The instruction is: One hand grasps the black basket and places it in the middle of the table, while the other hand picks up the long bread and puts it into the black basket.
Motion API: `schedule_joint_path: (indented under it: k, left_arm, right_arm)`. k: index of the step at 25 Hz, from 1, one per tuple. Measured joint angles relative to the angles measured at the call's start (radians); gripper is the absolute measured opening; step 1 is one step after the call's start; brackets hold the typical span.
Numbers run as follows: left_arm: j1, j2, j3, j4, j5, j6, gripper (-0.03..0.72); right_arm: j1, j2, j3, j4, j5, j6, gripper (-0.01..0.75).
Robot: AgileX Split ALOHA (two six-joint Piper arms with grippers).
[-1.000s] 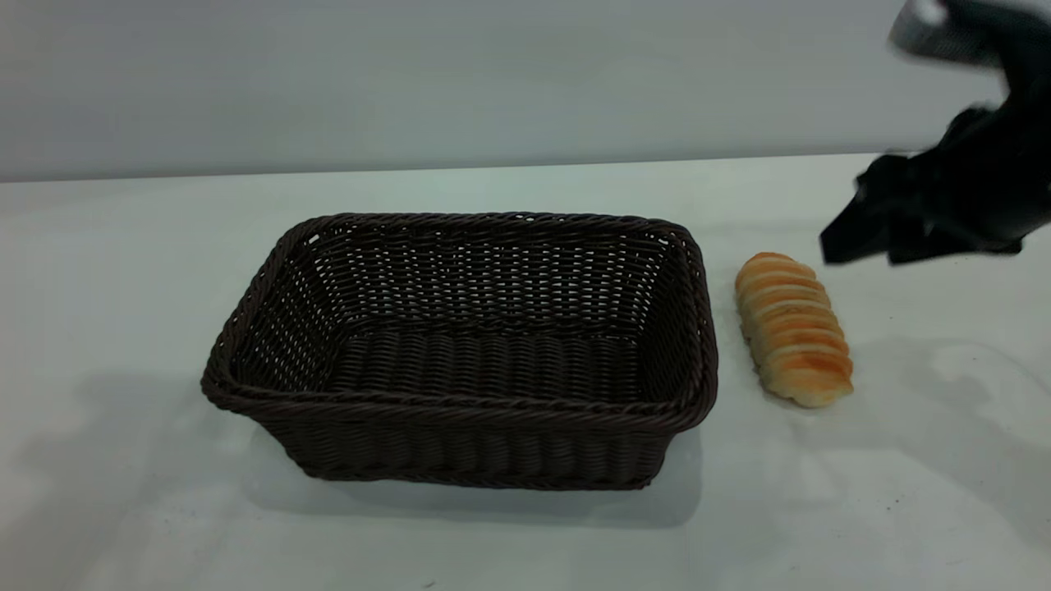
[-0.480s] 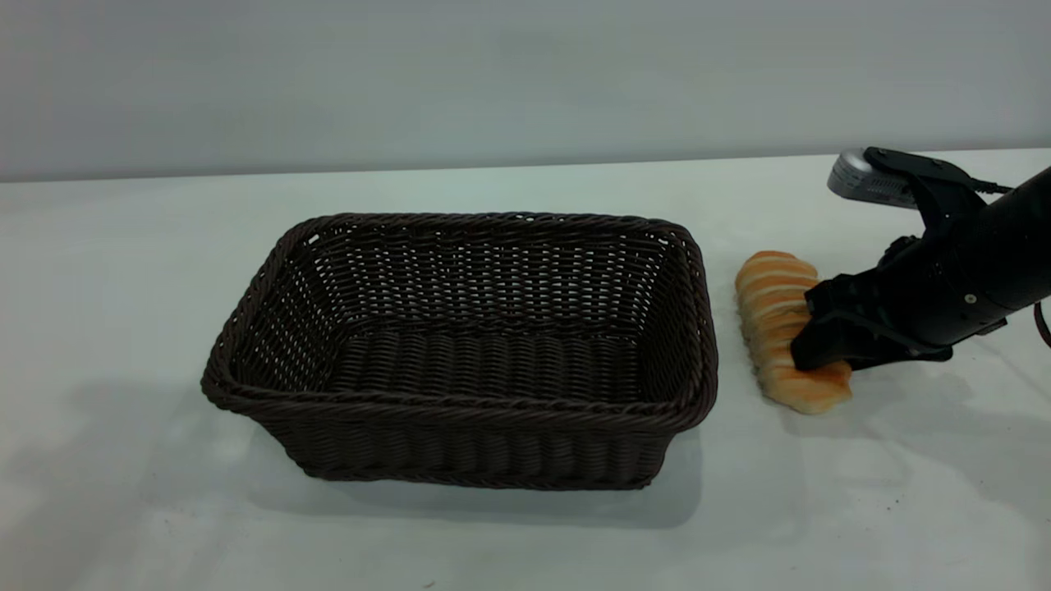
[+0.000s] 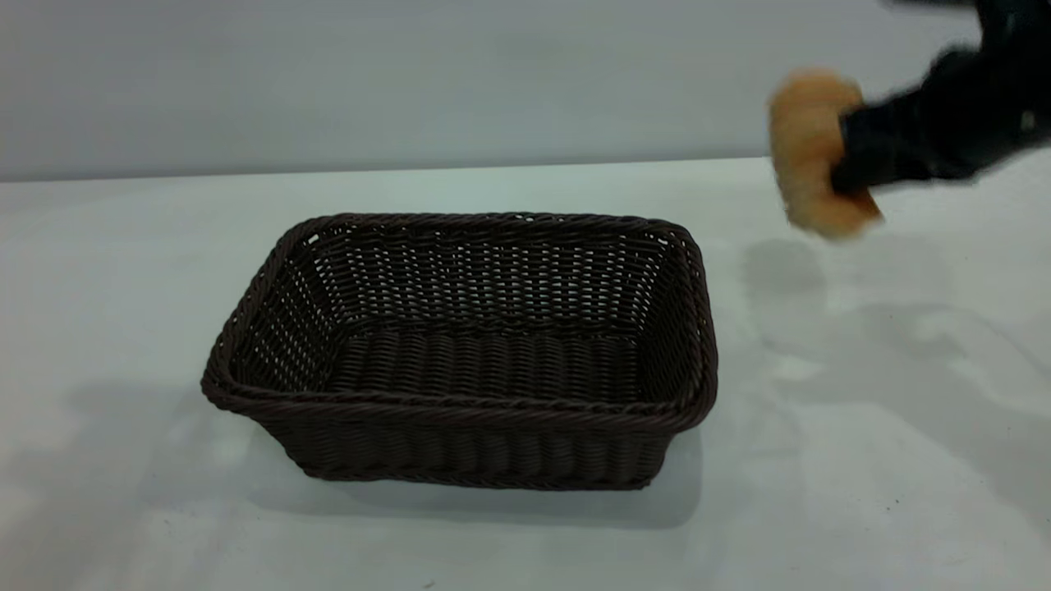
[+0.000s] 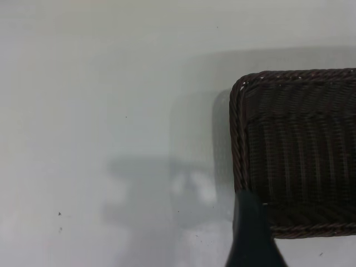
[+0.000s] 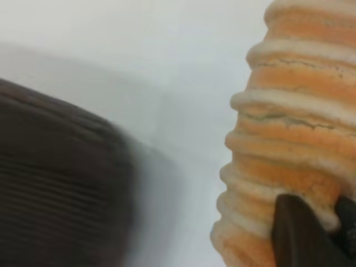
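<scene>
One ridged orange-and-cream long bread point(image 3: 809, 152), clamped in the right gripper's point(image 3: 846, 160) jaws; left jaws' state unclear.

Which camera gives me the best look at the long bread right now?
The right wrist view: the long bread fills the right part of the frame with its ridged orange and cream top clear, the right gripper clamped on it. The exterior view shows it whole but smeared, lifted above the table. The left wrist view shows only the black basket.
</scene>
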State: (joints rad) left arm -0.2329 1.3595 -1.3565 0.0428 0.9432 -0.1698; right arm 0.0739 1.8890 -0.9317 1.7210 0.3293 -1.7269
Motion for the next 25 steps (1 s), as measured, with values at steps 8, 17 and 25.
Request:
schedule_joint_path:
  k: [8,17,25]
  left_arm:
    - [0.0,0.0,0.0,0.003,0.001,0.019,0.513]
    - [0.0,-0.035,0.001,0.091,0.091,0.026,0.513]
    - [0.0,-0.174,0.002,0.247,0.22,-0.003,0.513]
  right_arm:
    - [0.273,0.012,0.001,-0.029,0.164,0.061,0.111]
    - [0.275,-0.034,0.002,-0.161,0.076,0.244,0.438]
    - [0.137,-0.299,0.002,-0.882,0.177,0.984,0.407]
